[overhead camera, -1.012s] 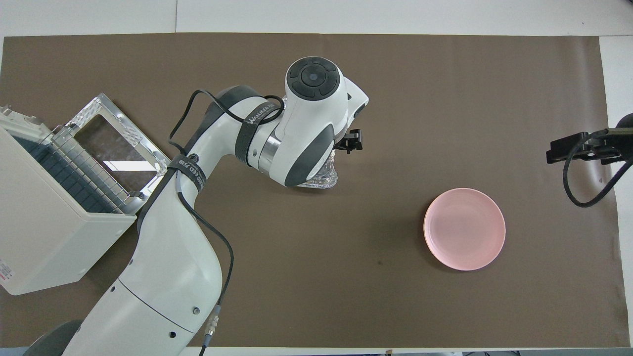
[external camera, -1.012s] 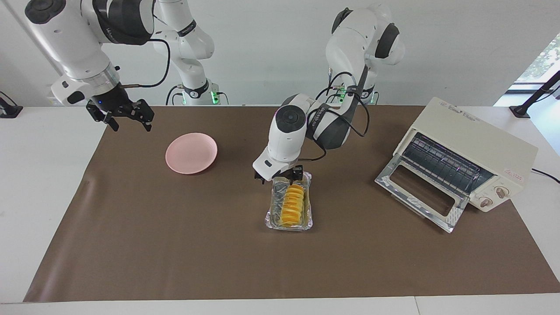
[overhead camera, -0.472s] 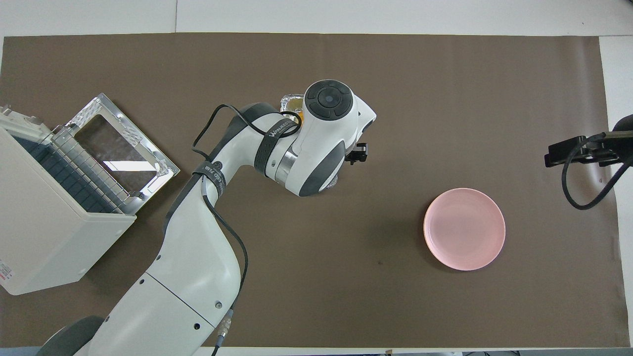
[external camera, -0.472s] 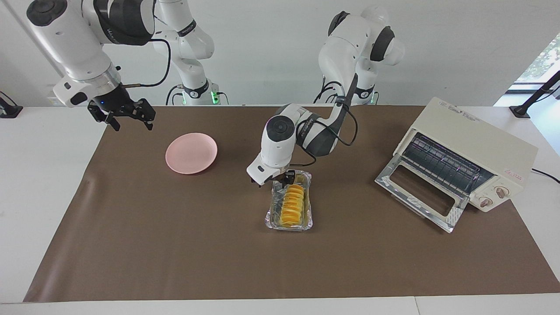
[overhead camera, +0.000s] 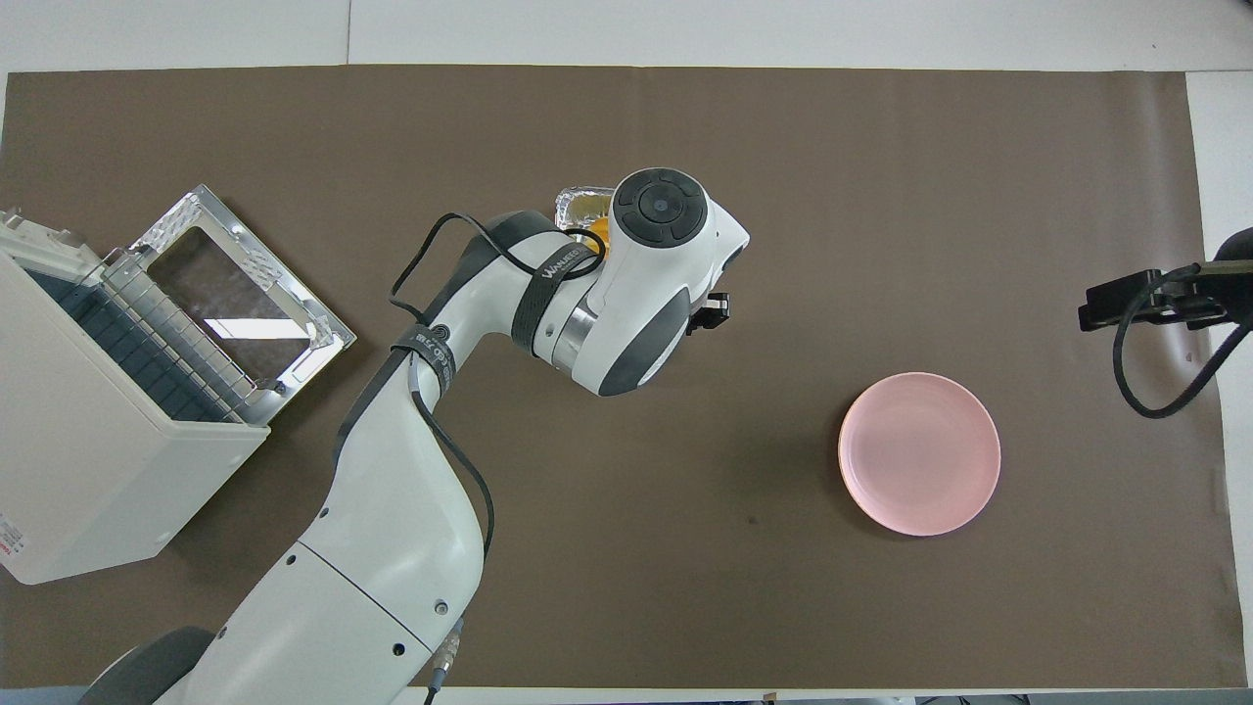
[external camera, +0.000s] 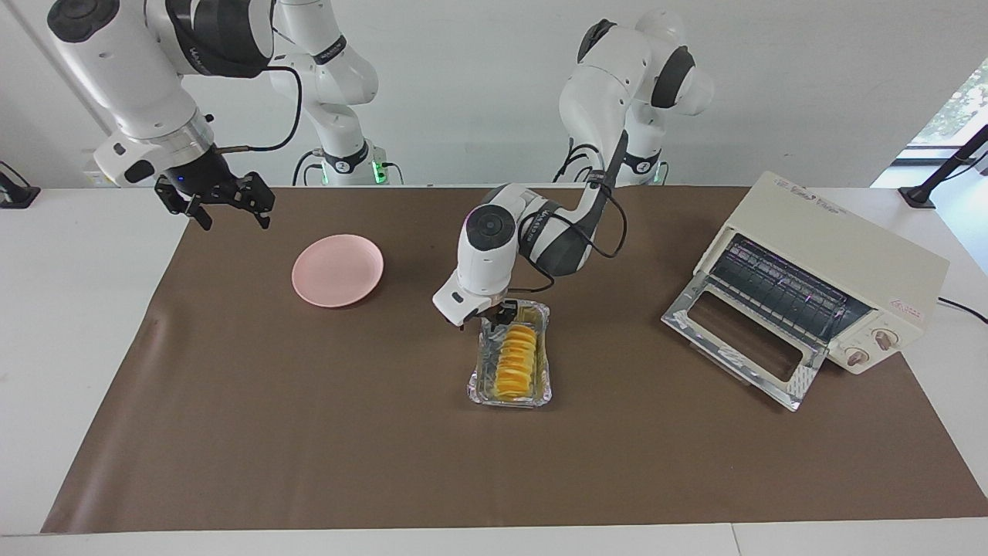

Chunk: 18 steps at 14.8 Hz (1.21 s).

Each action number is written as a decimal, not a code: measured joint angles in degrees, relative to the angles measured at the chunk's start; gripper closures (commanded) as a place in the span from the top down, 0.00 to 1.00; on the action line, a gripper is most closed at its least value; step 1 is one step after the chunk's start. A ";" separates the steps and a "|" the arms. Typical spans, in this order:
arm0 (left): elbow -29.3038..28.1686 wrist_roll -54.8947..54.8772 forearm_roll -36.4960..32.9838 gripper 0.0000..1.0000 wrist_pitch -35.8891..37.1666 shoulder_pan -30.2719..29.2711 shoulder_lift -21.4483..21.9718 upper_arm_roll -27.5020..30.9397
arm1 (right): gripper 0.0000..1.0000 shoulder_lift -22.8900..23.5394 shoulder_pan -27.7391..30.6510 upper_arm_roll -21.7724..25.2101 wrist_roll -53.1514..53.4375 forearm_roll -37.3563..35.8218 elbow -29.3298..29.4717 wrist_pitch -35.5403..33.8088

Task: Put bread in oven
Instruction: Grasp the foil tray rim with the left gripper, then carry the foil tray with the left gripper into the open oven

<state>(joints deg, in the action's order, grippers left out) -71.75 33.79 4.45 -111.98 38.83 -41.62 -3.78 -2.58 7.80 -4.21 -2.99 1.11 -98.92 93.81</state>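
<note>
The bread [external camera: 515, 360], a ridged golden-yellow loaf, lies in a silver foil tray [external camera: 509, 399] mid-table. My left gripper [external camera: 500, 315] is down at the end of the tray nearest the robots, right at the loaf's end. In the overhead view the left arm covers it, so only a corner of the foil tray [overhead camera: 576, 203] and a sliver of bread [overhead camera: 599, 241] show. The cream oven [external camera: 841, 259] stands at the left arm's end of the table with its glass door [external camera: 737, 340] dropped open. My right gripper [external camera: 220, 202] waits open and empty above the middle of the mat's edge at the right arm's end.
A pink plate [external camera: 337, 270] sits on the brown mat between the tray and the right gripper, nearer to the robots than the tray. In the overhead view the oven [overhead camera: 88, 441] and its door [overhead camera: 240, 294] lie beside the left arm's elbow.
The left hand has shifted slightly toward the right arm's end and settled lower at the tray's near end. Bread, tray and right arm have stayed put.
</note>
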 measured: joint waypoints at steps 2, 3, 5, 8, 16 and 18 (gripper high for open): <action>0.00 0.43 0.00 0.26 -0.04 0.00 0.00 0.01 | 1.00 0.00 0.00 0.00 0.00 0.00 0.00 0.00; 0.00 0.48 0.00 0.21 -0.05 0.00 0.00 0.02 | 1.00 0.00 0.00 0.00 0.00 0.00 0.01 0.00; -0.01 0.59 0.00 0.09 -0.06 0.00 0.00 0.07 | 1.00 0.00 0.00 0.00 0.00 0.00 0.01 0.00; -0.11 0.68 0.00 0.00 0.00 -0.09 -0.01 0.24 | 1.00 0.00 0.00 0.00 0.00 0.00 0.01 0.00; 2.39 4.70 0.00 0.00 7.48 -0.09 0.81 4.86 | 1.00 0.00 0.00 0.00 0.00 0.00 0.01 0.00; 4.10 9.72 0.00 0.00 11.17 -0.11 1.40 8.33 | 1.00 0.00 0.00 0.00 0.00 0.00 0.01 0.00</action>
<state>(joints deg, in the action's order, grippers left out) -67.65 43.51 4.46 -100.81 38.71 -40.22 4.55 -2.58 7.80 -4.21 -2.99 1.11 -98.91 93.81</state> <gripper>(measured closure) 0.978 0.000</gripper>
